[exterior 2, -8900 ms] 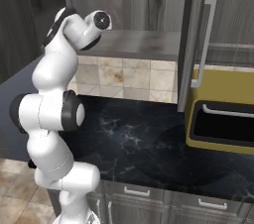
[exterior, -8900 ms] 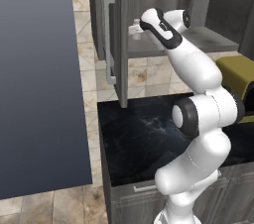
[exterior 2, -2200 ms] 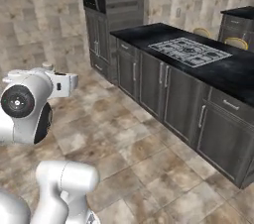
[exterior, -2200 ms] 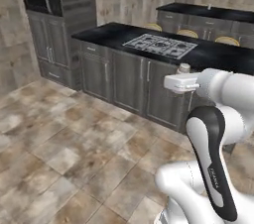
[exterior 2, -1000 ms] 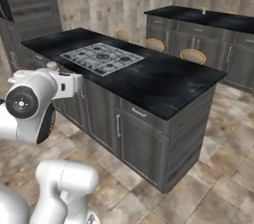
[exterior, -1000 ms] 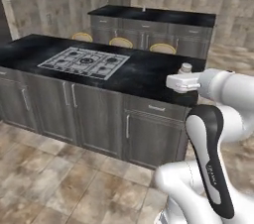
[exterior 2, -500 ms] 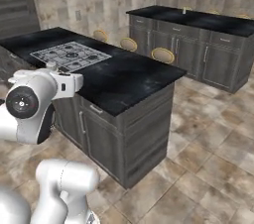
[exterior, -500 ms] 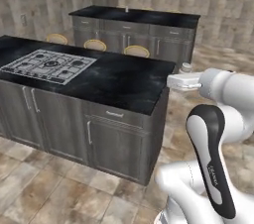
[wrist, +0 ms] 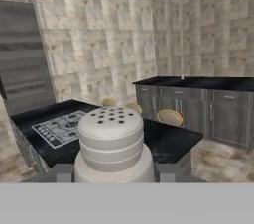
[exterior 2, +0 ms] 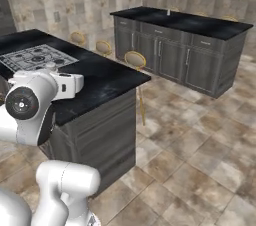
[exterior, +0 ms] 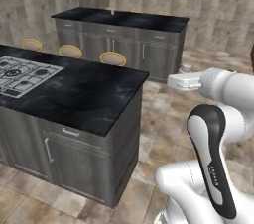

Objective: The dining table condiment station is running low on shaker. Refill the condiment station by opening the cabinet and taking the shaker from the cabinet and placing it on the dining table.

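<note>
Left base view: the white arm rises at the lower right, its forearm reaching left to the end effector (exterior: 184, 82), which is raised in the air over the tiled floor (exterior: 163, 114). The cap of the shaker (exterior: 186, 68) pokes up just above the white hand; the body is hidden, so the grip itself cannot be read from here. To the left stands the island (exterior: 84, 94) with a black marble top and a steel cooktop (exterior: 22, 72). Three gold-framed stools (exterior: 112, 58) stand at its far side. Beyond them lies the dining table (exterior: 124, 20), a long black-topped desk on a grey base, well apart from the shaker.

Right base view: the end effector (exterior 2: 70, 84) sits at the left, in front of the island (exterior 2: 95, 77), with the shaker (exterior 2: 50, 66) showing as a small pale cap on top of the hand. The dining table (exterior 2: 200, 26) runs across the back right.

Hand view: the shaker (wrist: 112, 143) stands upright between the two finger tips (wrist: 63, 173), its perforated pale top facing the camera; the end effector (wrist: 113, 174) is clamped on it. Behind it are the cooktop (wrist: 57, 128), the stools (wrist: 169, 117) and the dining table (wrist: 213, 85).
</note>
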